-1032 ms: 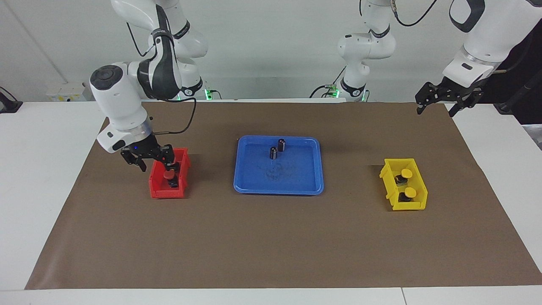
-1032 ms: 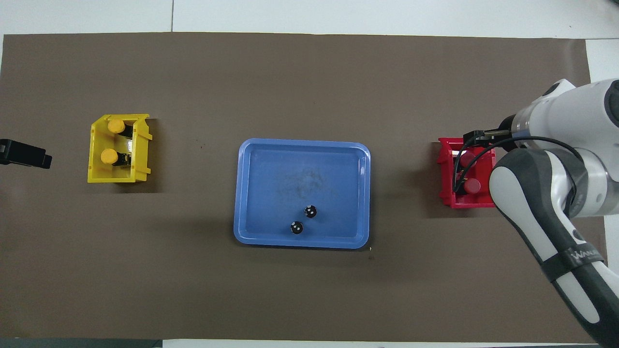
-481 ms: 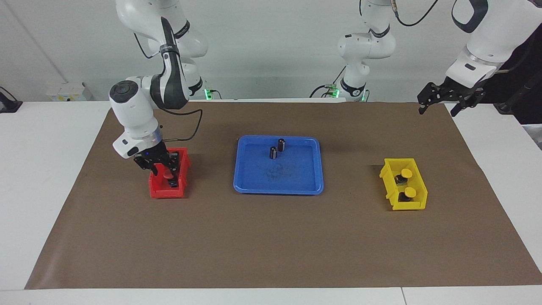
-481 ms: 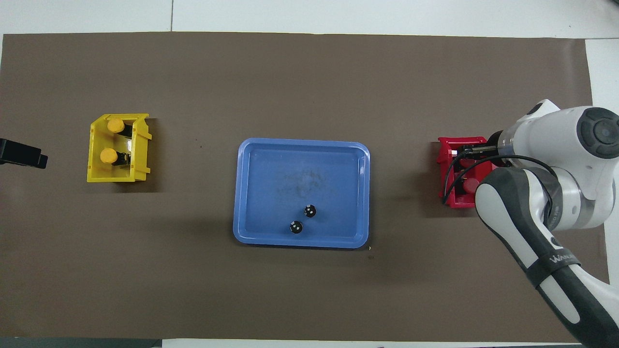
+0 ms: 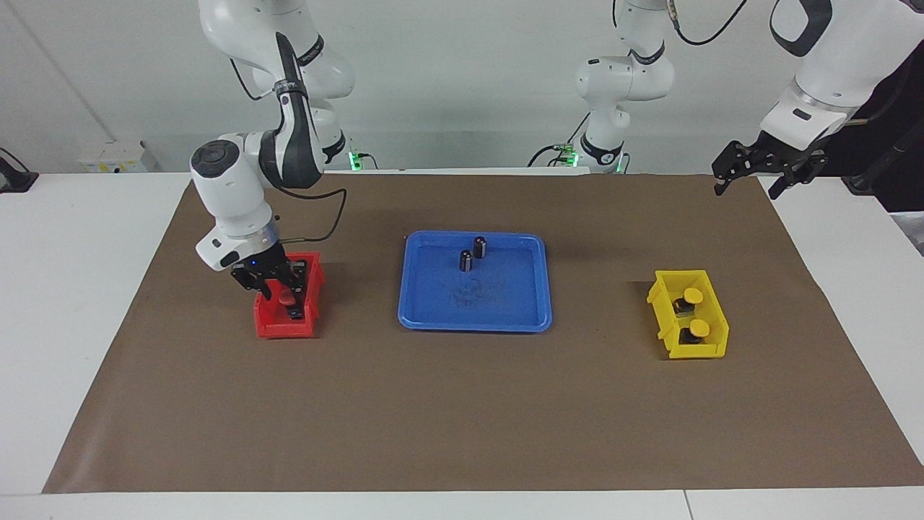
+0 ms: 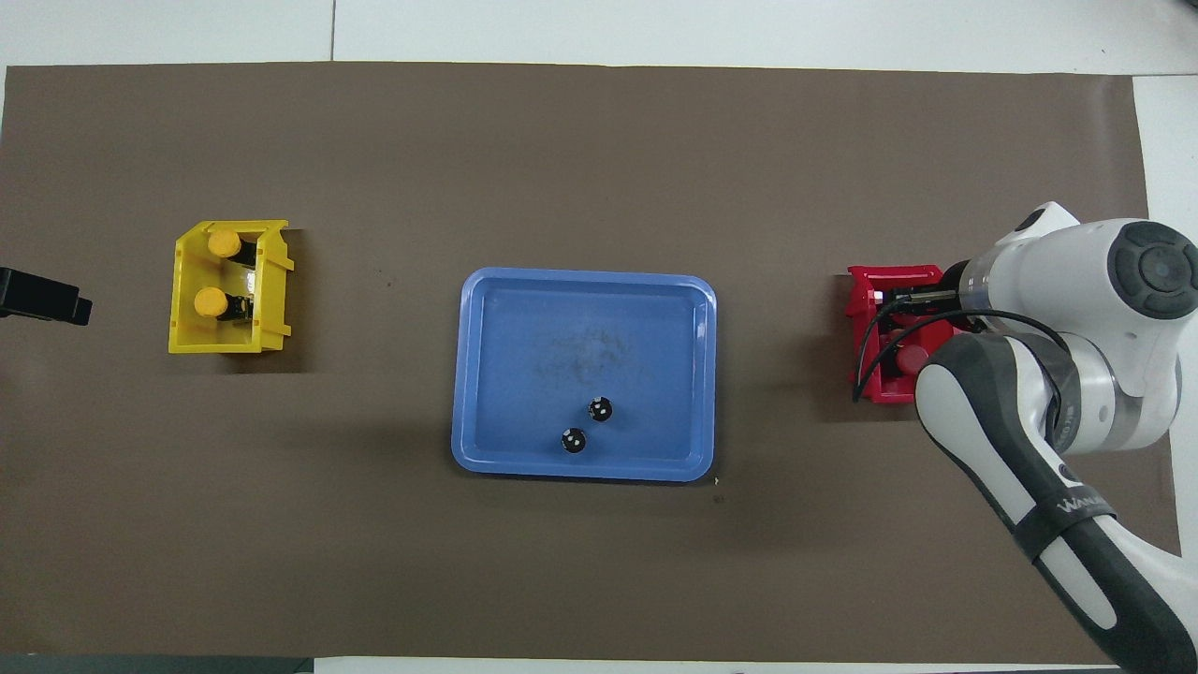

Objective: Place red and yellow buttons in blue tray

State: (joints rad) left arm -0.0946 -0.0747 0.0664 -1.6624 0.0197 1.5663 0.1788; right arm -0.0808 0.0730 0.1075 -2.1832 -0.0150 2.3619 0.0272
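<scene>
The blue tray [image 5: 505, 307] [image 6: 524, 356] lies mid-table. Two yellow buttons [image 5: 693, 295] [image 5: 698, 326] stand in the yellow bin [image 5: 711, 350], also seen from overhead [image 6: 223, 243] [image 6: 210, 301]. My right gripper [image 5: 280, 287] is down inside the red bin [image 5: 283, 331] [image 6: 866, 337], open, with fingers on either side of a red button [image 5: 287, 297] [image 6: 908, 358]. The second red button is hidden by the gripper. My left gripper [image 5: 747, 184] [image 6: 42, 298] waits open in the air, over the mat's edge at the left arm's end.
Two capless dark cylinders [image 5: 480, 247] [image 5: 466, 261] stand in the tray near its edge nearest the robots; they also show in the overhead view [image 6: 600, 409] [image 6: 574, 440]. A brown mat [image 5: 462, 419] covers the table.
My right gripper has come down from above the red bin into it and turned, settling around a red button. The left gripper barely moved.
</scene>
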